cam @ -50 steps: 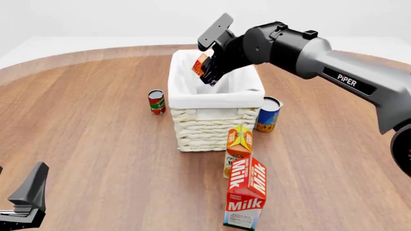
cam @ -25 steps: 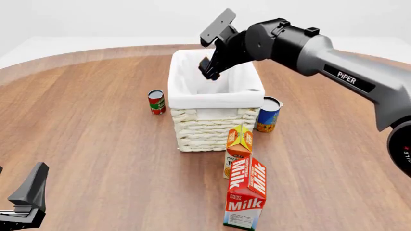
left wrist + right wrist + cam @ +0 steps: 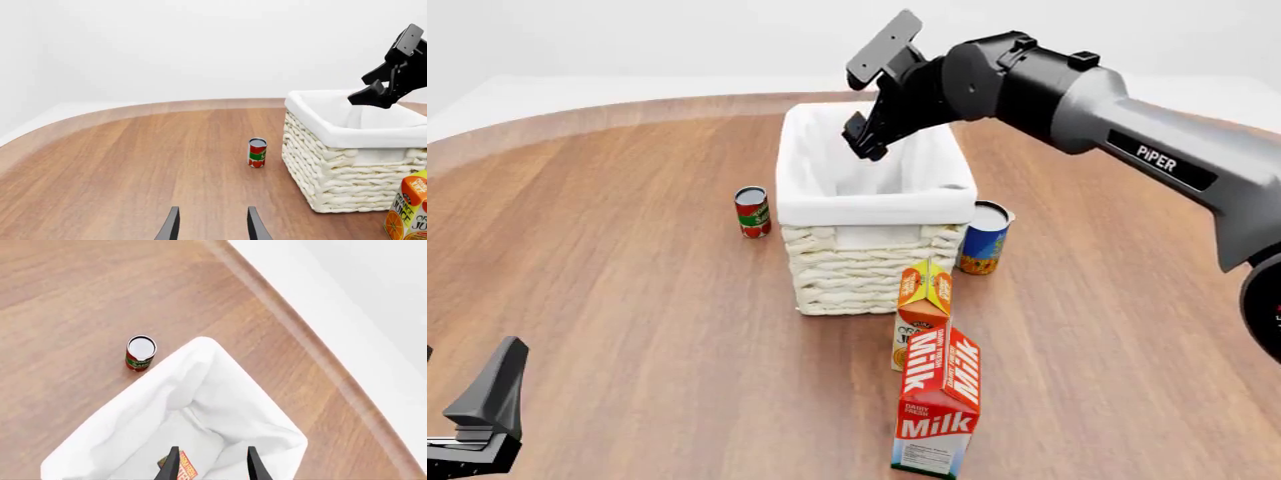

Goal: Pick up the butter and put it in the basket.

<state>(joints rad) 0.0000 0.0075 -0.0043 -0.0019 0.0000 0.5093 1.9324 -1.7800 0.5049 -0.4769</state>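
The cream wicker basket (image 3: 874, 205) with a white liner stands mid-table; it also shows in the left wrist view (image 3: 347, 130) and the right wrist view (image 3: 200, 370). The butter (image 3: 180, 469) lies inside it on the liner, seen only in the right wrist view; the front view hides it. My right gripper (image 3: 865, 140) hangs open and empty above the basket's far part, and its fingers (image 3: 173, 460) frame the butter below. It also shows in the left wrist view (image 3: 373, 92). My left gripper (image 3: 481, 410) is open and empty near the table's front left corner.
A red tomato can (image 3: 751, 211) stands left of the basket. A blue-orange can (image 3: 984, 238) stands at its right. An orange juice carton (image 3: 922, 310) and a Milk carton (image 3: 938, 400) stand in front of the basket.
The butter has left my right gripper and dropped into the basket. The right gripper has risen slightly. The left arm has not moved.
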